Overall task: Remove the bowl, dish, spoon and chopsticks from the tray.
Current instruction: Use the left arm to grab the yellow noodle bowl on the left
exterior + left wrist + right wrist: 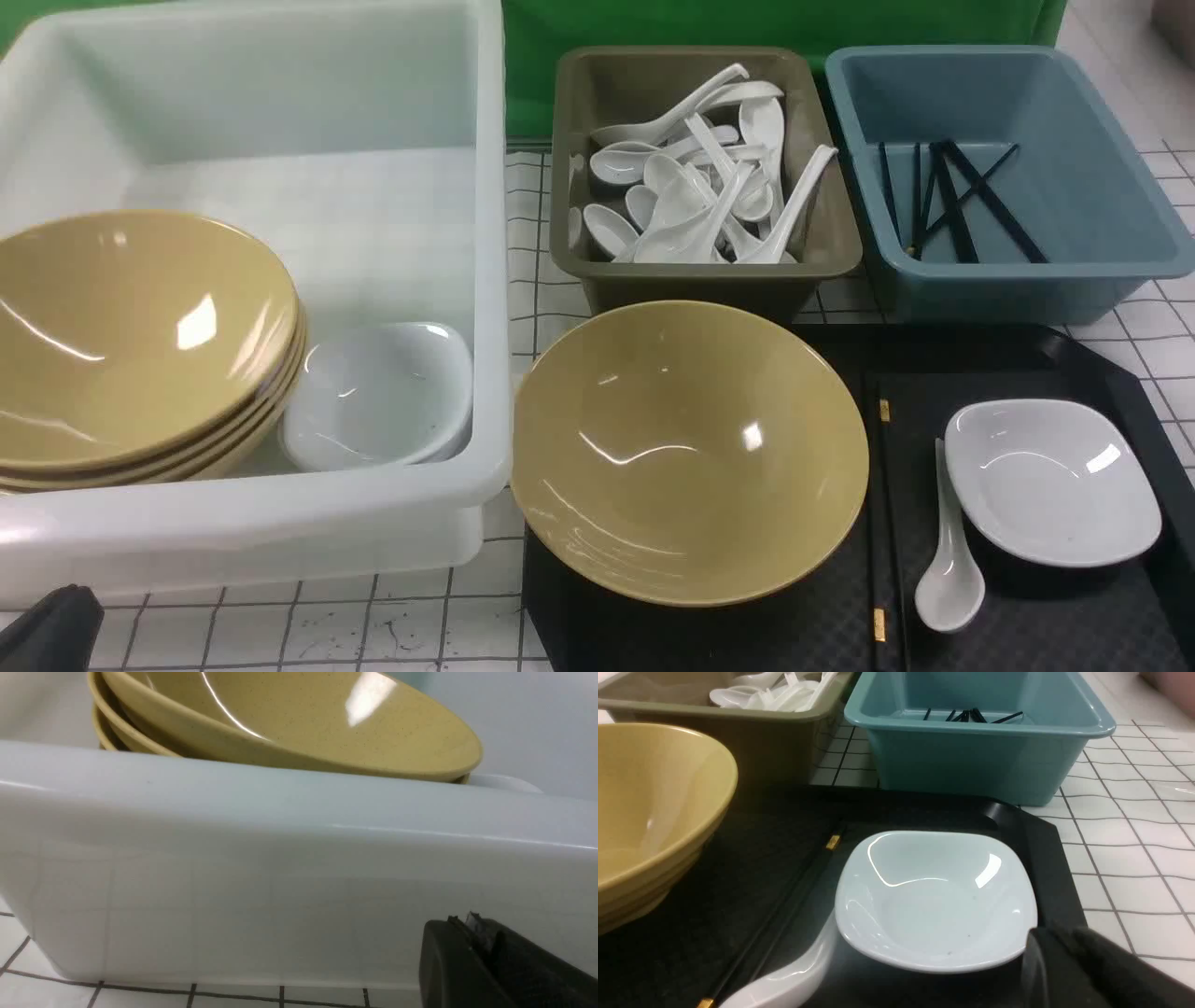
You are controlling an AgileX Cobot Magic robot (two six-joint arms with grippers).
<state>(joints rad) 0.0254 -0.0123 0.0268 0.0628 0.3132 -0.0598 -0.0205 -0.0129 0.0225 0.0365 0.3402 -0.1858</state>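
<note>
The table (373, 635) under me is white, ruled with thin dark lines into squares, and a green backdrop (747, 23) closes it off at the far side. The black tray (1148, 411) lies on it to my right, with all four things on it. The bowl (689, 453) sits at its left end. The chopsticks (878, 504) run away from me between the bowl and the spoon (950, 569). The spoon lies scoop toward me, just beside the dish (1053, 481) at the tray's right end.

Beyond the tray stand an olive bin (700, 271) heaped with white spoons (691, 187) and a blue bin (1027, 271) with black sticks (952, 201) in it. On my left a large white tub (485, 280) holds stacked yellow bowls (140, 336) and a white plate (378, 392).

My left fingers (490, 966) hang low by the tub's near wall. My right fingers (1111, 970) are well short of the dish. Only a dark corner of each shows, but the left ones are pressed together and the right ones nearly so.
</note>
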